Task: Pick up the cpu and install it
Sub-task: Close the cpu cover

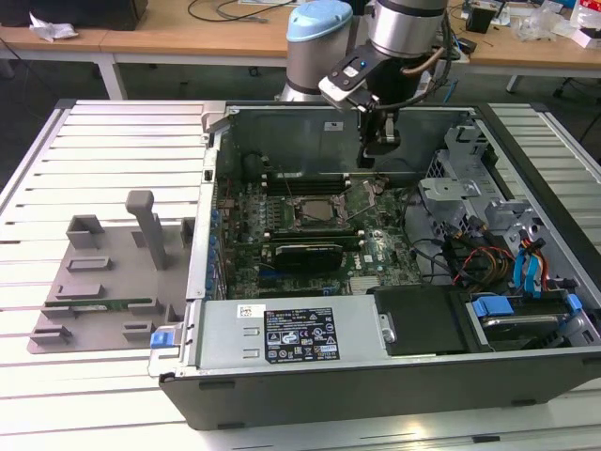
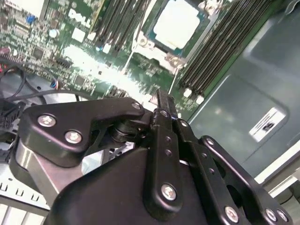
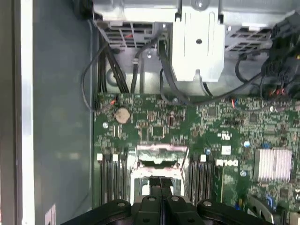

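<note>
- Position: the gripper point(image 1: 372, 158) hangs from the arm inside the open computer case point(image 1: 376, 399), above the motherboard point(image 1: 376, 249) and near the case's rear wall.
- Claw: a black matte linkage with bright screw heads. In both wrist views its two narrow fingers point(image 3: 156, 183) are pressed together, with nothing pinched between them.
- Task item: the cpu point(image 2: 180, 24) is a flat square with a smooth silvery-white top plate and a thin darker rim. It lies level inside the socket frame point(image 2: 172, 59), apart from the gripper.
- Socket frame: a metal bracket with round screw heads at its corners. It sits mid-board in the exterior view point(image 1: 315, 211).
- Board: green and glossy, densely populated with parts. Long black memory slots point(image 2: 220, 51) run along both sides of the socket.
- Nearby on the board: a finned silver heat sink point(image 3: 272, 164) and a round coin cell point(image 3: 122, 115). Black cables point(image 3: 108, 61) loop up to a pale grey sheet-metal drive cage point(image 3: 197, 42).
- Inside the case: a grey boxy power supply point(image 1: 235, 334) lies along the near wall. A black expansion card point(image 1: 302, 252) sits just beside the socket, and blue plastic latches point(image 1: 490, 305) show at the exterior view's right.
- Outside the case: at the exterior view's left, a grey moulded fixture point(image 1: 94, 282) with an upright post point(image 1: 141, 216) rests on the white slatted table point(image 1: 113, 141).
- Obstruction: in the second wrist view, the gripper's own body covers the lower part of the board.
</note>
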`<state>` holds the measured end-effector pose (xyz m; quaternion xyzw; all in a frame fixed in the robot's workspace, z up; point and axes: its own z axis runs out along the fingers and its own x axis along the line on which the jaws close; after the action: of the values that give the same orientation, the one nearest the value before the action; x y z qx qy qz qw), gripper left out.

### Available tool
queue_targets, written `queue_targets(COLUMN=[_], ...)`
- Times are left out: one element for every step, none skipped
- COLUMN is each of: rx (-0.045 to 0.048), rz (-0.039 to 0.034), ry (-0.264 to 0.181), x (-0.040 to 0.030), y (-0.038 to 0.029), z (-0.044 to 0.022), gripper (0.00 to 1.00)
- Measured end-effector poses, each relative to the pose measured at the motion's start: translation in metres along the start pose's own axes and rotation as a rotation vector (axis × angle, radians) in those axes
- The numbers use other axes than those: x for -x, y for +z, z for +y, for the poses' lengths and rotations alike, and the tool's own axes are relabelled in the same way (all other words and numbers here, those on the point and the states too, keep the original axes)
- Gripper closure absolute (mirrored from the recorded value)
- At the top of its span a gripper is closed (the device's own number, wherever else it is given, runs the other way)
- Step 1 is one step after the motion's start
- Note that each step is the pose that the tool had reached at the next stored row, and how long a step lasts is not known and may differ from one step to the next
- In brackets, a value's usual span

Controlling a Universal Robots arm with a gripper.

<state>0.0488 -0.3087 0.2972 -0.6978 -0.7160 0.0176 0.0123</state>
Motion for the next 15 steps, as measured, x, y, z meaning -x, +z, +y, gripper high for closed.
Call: queue_targets(rx=[-0.0016,-0.0026,-0.0042,-0.0058,-0.0072,-0.0081,-0.0086,-0.0096,-0.0103,-0.011,-0.0118,-0.0123,-0.0126,-0.0132,-0.0136], rz=[0.0002,0.0001,-0.0002,0.0002,0.0002,0.0002,0.0003,0.0001,0.0001,0.0002,0.0002,0.0003,0.0004,0.0004,0.0004], ry=[0.0,0.0,0.0,0.0,0.0,0.0,0.0,0.0,0.0,0.0,0.0,0.0,0.0,0.0,0.0], x=[0.0002,0.0004,0.0009,0.0011,0.0013,0.0014,0.0015,0.0017,0.0018,0.0018,0.0018,0.0018,0.0018,0.0018,0.0018], y=[0.0005,0.0011,0.0021,0.004,0.0063,0.0082,0.0097,0.0123,0.014,0.0159,0.0191,0.0212,0.0229,0.0265,0.0287], z=[0.0069,0.0104,0.0154,0.0203,0.0237,0.0259,0.0273,0.0295,0.0309,0.0322,0.0344,0.0354,0.0361,0.0377,0.0388], gripper=[0.89,0.89,0.89,0.89,0.89,0.89,0.89,0.89,0.89,0.89,0.89,0.89,0.89,0.89,0.89])
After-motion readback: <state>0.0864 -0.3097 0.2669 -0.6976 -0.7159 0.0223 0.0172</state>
